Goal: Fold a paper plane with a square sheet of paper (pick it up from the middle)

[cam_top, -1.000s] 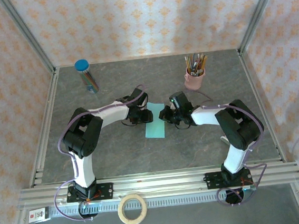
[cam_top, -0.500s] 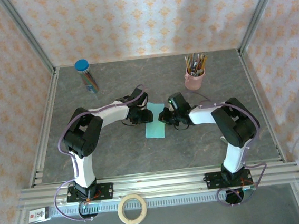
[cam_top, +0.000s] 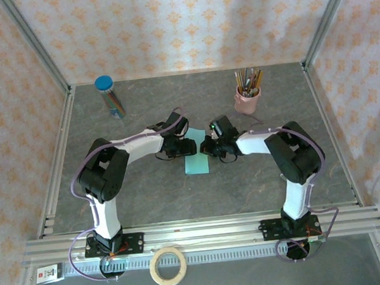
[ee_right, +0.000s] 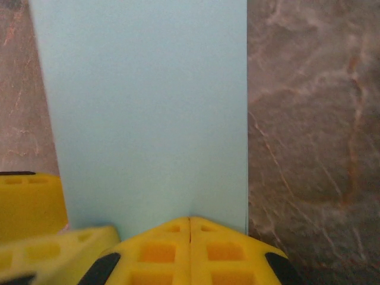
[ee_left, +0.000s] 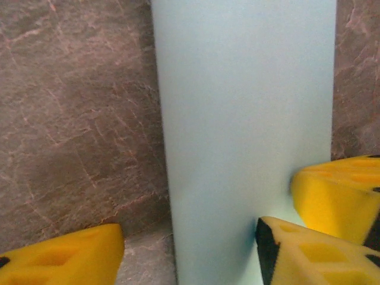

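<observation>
- Paper [cam_top: 196,163] lies flat on the worktop [cam_top: 148,194], mid-table between the two arms, as a narrow strip and not a square.
- That outline suggests the first fold in half is done. No slanted nose folds and no wing creases show, so most of the plane is left to make.
- Left hand [ee_left: 184,264] is open, its fingers wide apart. One finger is over bare worktop beside the paper and the other is over the sheet, with nothing gripped.
- Right hand [ee_right: 190,252] is closed, its fingertips meeting over the paper, in from its right edge. Whether they pinch the sheet or only press on it cannot be told.
- From above, both hands crowd the strip's middle, nearly touching each other.
- The step in hand looks like pressing or holding the crease. The corner folds for the nose would come next.
</observation>
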